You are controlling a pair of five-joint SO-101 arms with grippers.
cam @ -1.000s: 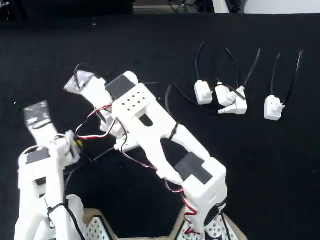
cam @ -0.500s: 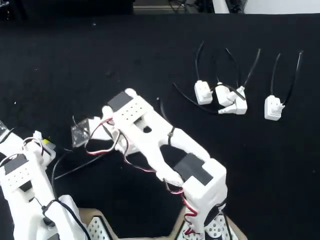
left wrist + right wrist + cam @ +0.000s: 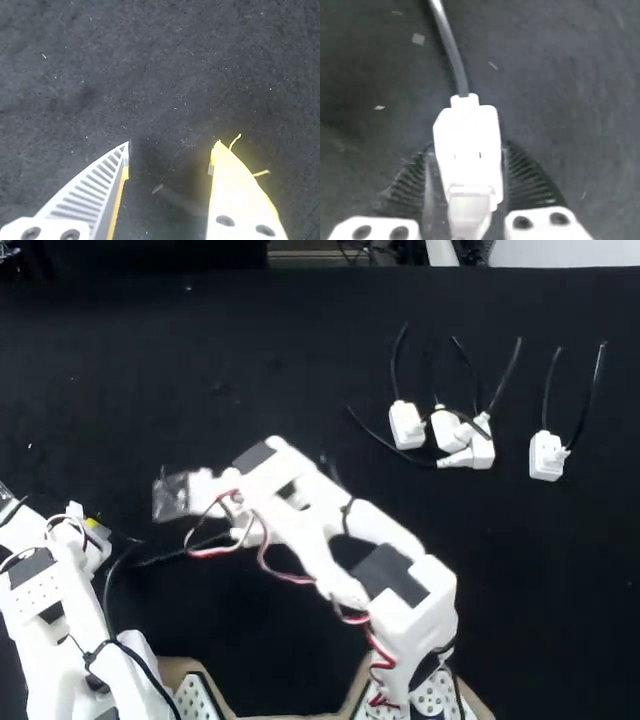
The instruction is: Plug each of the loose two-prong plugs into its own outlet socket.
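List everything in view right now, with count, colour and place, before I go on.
outlet socket: 1, white with black cord, between the right gripper's fingers.
inner connector block: 1, white, black cord, far right part of the table.
middle connector cluster: count unclear, white, black cords, just outward of it.
outer connector block: 1, white, black cords, farthest out.
table: 1, black.
right gripper: 1, dark ribbed fingers, closing on the outlet socket.
left gripper: 1, white and yellow, open above the table.
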